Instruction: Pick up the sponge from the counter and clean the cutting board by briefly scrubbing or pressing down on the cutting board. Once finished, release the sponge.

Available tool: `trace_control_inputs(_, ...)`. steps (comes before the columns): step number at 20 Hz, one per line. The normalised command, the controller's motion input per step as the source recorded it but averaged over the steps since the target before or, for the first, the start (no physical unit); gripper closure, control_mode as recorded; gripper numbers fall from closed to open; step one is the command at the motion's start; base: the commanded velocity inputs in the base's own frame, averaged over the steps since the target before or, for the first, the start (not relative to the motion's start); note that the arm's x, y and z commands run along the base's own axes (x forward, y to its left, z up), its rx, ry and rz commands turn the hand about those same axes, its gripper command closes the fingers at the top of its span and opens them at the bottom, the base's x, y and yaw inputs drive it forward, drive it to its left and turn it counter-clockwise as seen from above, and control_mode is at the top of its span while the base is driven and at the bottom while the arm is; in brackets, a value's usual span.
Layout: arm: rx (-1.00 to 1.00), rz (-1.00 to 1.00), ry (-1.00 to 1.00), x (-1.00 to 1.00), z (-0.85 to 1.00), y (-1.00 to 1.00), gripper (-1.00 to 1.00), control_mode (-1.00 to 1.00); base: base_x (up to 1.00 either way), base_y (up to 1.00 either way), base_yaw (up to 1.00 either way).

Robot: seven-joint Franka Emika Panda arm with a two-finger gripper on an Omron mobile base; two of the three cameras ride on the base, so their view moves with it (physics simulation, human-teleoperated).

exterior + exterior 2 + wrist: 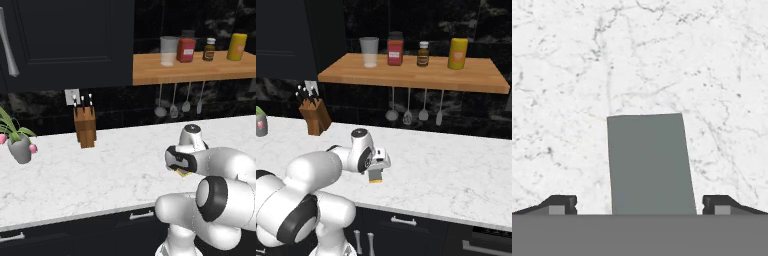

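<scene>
White marble bench [456, 170]: hand [640, 207] wide, straddling sponge [649, 165], w/ gaps both sides. You'd center, drop lower, then close.

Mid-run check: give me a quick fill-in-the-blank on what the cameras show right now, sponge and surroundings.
1. In the hand view the sponge's top face is grey-green; in the right base view its lower edge is ____.
2. The sponge lies on the white ____ counter.
3. The knife block stands on the counter near the ____ wall.
4. On the wooden shelf stand ____ containers.

Missing words: yellow; marble; back; four
</scene>
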Motion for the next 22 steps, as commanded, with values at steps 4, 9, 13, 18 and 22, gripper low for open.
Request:
trace_control_inputs(4,0.0,0.0,0.0,0.2,-0.19,-0.06,-1.0,-1.0,0.0,0.0,0.0)
trace_control_inputs(9,0.0,0.0,0.0,0.18,-0.23,-0.05,-1.0,-1.0,0.0,0.0,0.0)
trace_control_inputs(13,0.0,0.0,0.0,0.14,-0.28,-0.01,-1.0,-1.0,0.0,0.0,0.0)
trace_control_inputs(18,0.0,0.0,0.0,0.09,-0.33,0.0,-1.0,-1.0,0.0,0.0,0.0)
trace_control_inputs(22,0.0,0.0,0.0,0.01,-0.43,0.0,1.0,-1.0,0.0,0.0,0.0)
